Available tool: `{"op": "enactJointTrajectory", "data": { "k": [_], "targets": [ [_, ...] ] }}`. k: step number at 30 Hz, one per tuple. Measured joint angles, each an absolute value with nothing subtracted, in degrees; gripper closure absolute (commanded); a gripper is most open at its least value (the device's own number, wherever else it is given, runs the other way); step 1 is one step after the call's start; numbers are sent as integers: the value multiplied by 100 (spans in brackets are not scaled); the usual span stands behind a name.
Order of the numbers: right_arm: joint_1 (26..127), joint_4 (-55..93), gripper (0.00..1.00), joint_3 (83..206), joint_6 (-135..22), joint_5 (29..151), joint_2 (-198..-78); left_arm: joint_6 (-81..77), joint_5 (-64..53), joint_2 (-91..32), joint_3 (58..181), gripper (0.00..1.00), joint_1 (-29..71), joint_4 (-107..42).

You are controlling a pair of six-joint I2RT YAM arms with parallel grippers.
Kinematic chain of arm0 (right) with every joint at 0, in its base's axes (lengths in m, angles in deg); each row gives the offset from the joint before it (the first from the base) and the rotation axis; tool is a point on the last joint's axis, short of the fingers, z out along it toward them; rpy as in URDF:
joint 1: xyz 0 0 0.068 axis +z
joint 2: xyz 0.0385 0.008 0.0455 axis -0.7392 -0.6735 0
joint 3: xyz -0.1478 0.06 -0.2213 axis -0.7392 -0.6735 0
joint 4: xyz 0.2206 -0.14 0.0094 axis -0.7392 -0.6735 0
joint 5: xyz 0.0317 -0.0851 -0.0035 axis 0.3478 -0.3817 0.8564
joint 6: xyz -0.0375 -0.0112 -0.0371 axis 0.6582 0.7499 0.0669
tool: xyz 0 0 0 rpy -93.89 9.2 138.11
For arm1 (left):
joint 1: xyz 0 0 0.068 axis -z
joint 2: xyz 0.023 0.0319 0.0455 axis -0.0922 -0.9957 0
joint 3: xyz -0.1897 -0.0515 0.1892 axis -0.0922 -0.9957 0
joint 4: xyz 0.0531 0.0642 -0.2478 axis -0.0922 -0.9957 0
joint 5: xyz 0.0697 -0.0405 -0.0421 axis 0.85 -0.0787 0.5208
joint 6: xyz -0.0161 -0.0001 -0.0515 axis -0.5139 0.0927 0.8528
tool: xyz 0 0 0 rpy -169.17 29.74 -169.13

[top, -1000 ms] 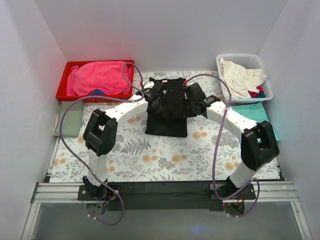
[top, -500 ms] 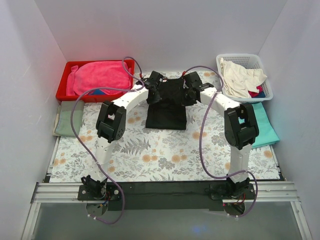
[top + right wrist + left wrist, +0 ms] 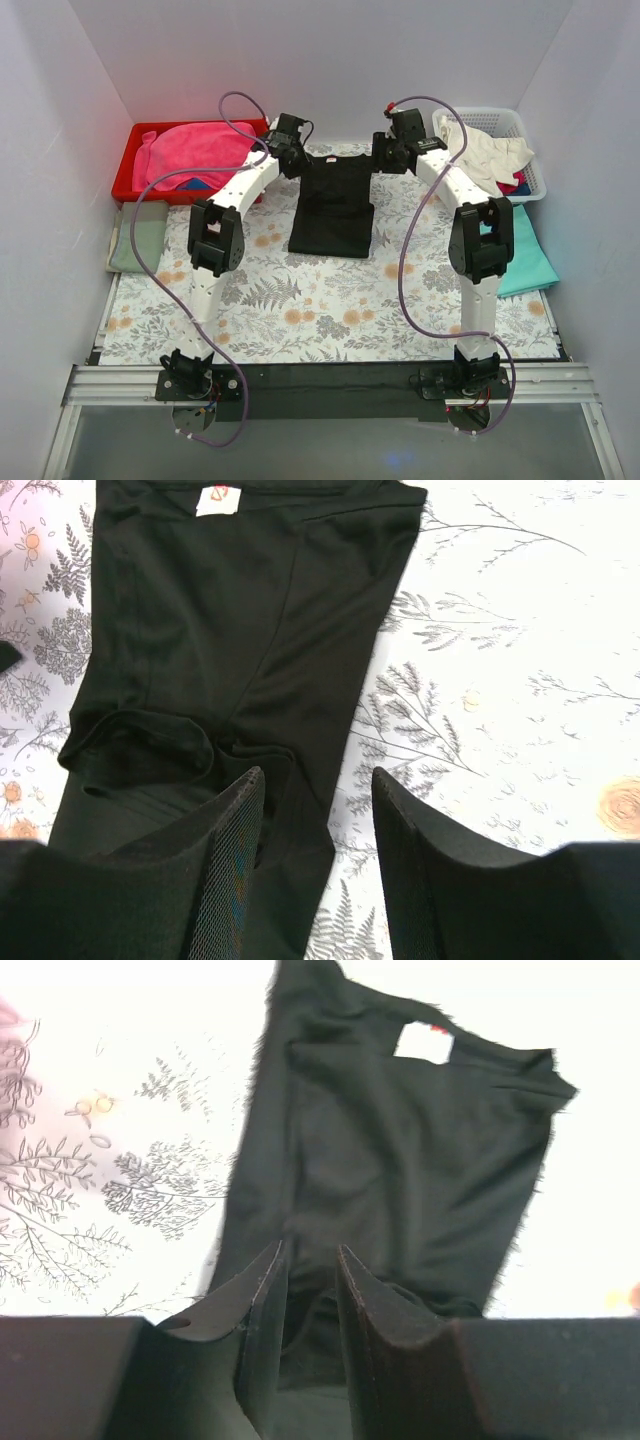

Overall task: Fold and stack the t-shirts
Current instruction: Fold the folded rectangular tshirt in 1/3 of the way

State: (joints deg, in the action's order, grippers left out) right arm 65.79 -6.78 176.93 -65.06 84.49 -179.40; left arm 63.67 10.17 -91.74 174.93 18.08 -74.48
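Left gripper point(image 3: 310, 1252) and right gripper point(image 3: 316, 776) hover open and empty over the black shirt point(image 3: 335, 212); move toward the far edge, sparing the fold beneath them.

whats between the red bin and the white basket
In the top view: the collar end of the black t-shirt, with the left gripper and right gripper at its corners.

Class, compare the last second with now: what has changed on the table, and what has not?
Both arms reached toward the far edge, shifting the black shirt slightly that way; the left gripper and right gripper opened, letting it go. Red bin, basket and teal shirt stayed put.
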Motion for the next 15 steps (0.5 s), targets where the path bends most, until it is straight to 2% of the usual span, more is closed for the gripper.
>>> {"op": "enactJointTrajectory", "data": {
  "k": [1,6,11,15],
  "targets": [
    [6546,-661,47,17669,-6493,8468,-17896,6345,930,-9113,17495,76,1789,-7400],
    [6651,-689,51,16782,-6455,8591,-17441,6187,269,-8715,16839,92,1806,-7258],
    [7034,-779,52,15859,-6445,8757,-17024,5940,-292,-8213,15427,96,1870,-7190],
    [7292,-774,53,15601,-6466,8927,-16899,5803,-614,-7977,14540,97,1922,-7168]
  ]
}}
